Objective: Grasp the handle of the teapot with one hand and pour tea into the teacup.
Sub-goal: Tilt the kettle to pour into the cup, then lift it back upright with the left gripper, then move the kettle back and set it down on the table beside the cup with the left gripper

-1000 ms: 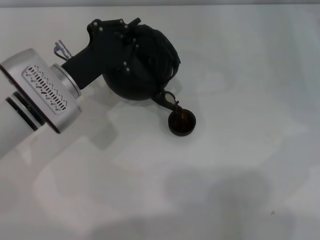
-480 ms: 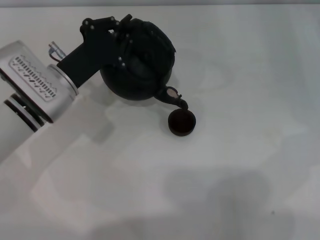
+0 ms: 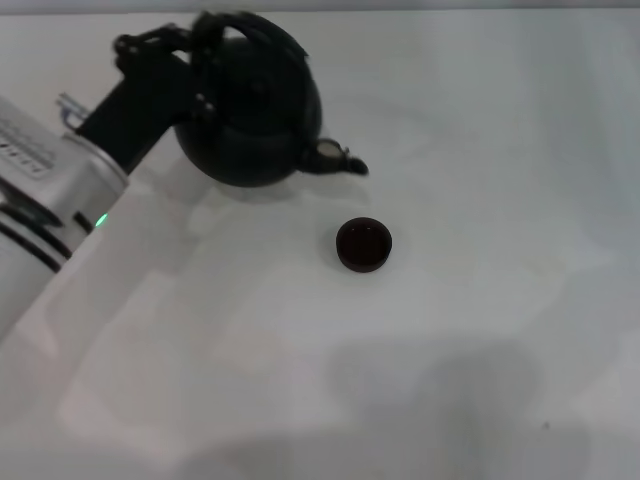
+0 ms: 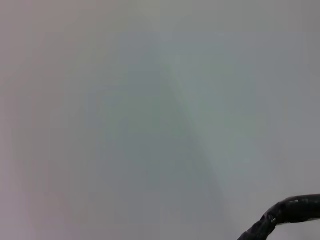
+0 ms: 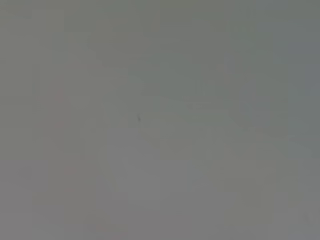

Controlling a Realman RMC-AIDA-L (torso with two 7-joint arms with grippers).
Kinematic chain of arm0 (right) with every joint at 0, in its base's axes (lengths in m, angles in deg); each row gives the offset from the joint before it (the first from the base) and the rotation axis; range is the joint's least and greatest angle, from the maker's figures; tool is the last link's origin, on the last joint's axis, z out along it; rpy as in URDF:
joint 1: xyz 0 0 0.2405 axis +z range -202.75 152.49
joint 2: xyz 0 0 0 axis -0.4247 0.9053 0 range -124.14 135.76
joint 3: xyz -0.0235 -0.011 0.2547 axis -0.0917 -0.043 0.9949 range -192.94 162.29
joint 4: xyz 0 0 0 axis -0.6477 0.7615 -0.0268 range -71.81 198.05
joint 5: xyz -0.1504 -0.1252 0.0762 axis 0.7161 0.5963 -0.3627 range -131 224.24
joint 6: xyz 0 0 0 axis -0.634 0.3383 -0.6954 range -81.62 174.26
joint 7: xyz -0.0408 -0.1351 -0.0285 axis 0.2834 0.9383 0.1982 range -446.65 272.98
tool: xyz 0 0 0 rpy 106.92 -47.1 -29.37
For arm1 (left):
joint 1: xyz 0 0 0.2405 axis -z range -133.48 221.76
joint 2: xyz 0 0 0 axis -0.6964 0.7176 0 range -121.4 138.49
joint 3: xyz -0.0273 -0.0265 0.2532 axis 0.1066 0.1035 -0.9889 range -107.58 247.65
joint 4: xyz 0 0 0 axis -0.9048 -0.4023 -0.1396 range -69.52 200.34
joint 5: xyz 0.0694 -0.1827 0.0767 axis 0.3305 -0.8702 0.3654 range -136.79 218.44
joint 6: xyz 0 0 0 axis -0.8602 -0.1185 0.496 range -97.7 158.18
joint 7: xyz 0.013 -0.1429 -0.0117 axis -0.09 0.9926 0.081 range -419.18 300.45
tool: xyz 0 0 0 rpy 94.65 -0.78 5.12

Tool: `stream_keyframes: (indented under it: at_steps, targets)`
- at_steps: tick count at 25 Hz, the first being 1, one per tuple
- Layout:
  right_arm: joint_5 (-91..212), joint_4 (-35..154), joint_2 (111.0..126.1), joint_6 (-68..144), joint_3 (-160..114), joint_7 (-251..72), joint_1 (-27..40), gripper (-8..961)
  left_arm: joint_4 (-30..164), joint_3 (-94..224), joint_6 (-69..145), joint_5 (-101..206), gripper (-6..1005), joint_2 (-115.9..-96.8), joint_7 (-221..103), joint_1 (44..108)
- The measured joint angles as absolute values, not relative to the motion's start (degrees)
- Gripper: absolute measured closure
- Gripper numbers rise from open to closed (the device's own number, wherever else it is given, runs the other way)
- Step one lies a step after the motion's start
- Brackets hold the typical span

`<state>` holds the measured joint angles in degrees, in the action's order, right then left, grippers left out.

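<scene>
The left pincer (image 3: pixel 205 60) is closed around the handle (image 3: pixel 250 25) of the black teapot (image 3: pixel 250 120) at the far left of the white table (image 3: pixel 480 300). The spout (image 3: pixel 340 160) points right, past the teacup (image 3: pixel 363 244), which stands apart, nearer the robot, with nothing between them.

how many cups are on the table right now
1: the small round black teacup stands on the white table, apart from the large black teapot behind it.

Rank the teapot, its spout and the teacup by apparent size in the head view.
1. teapot, held by the left tool
2. teacup
3. spout, close to the teacup in apparent size, so that order is unsure.
</scene>
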<state>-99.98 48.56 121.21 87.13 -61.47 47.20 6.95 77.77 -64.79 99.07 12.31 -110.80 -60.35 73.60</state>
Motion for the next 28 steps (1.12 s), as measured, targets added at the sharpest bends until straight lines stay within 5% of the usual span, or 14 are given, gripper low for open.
stream_keyframes:
  at_steps: [10, 28]
  targets:
    - [-99.98, 48.79, 121.21, 87.00, -61.38, 47.34, 6.99, 111, 82.68, -65.26, 98.00, 0.15, 902, -111.13, -52.33, 66.55]
    - [-99.98, 48.96, 121.24, 86.83, -61.38, 47.21, 7.22, 111, 81.42, -66.48, 89.64, -0.38, 901, -111.09, -50.07, 68.01]
